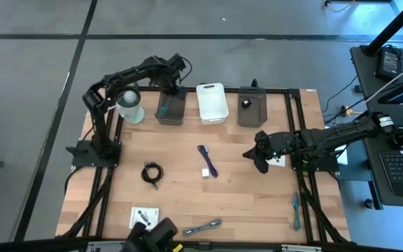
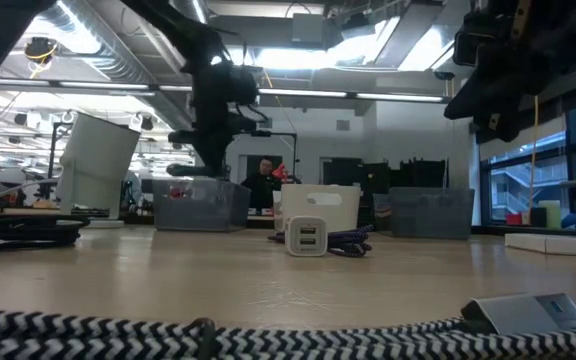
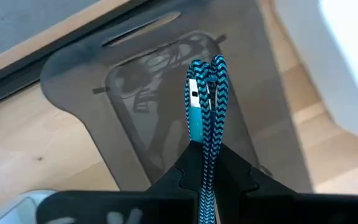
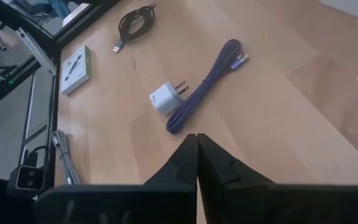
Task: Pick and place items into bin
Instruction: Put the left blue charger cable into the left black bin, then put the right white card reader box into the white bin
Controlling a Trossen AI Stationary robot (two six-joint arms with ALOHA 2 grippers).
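Observation:
My left gripper [image 3: 209, 155] is shut on a teal-and-black braided cable [image 3: 207, 93] and hovers over the leftmost dark grey bin [image 1: 170, 106] at the far edge. My right gripper [image 4: 196, 140] is shut and empty, above the table's right half [image 1: 261, 155], beside a white card [image 1: 278, 162]. A purple cable [image 1: 207, 159] and a white charger cube [image 1: 206, 172] lie flat mid-table. The coiled black cable [image 1: 151, 172], another white card [image 1: 144, 215] and a grey cable [image 1: 203, 227] lie nearer the front edge. A second teal cable [image 1: 296, 210] rests at the right. My left gripper pinches the folded teal cable bundle between its two fingers, with the strands running along the fingers. The folded end with its connector [image 3: 194, 99] sticks out past the fingertips. The fingers point down into the grey bin [image 3: 148, 124], and the cable is lifted clear above its floor.
A white bin [image 1: 212, 101] and a second dark grey bin [image 1: 252, 106] holding a black ball stand along the far edge. A pale round cup [image 1: 130, 105] stands left of the bins. Black frame rails run along both sides of the table.

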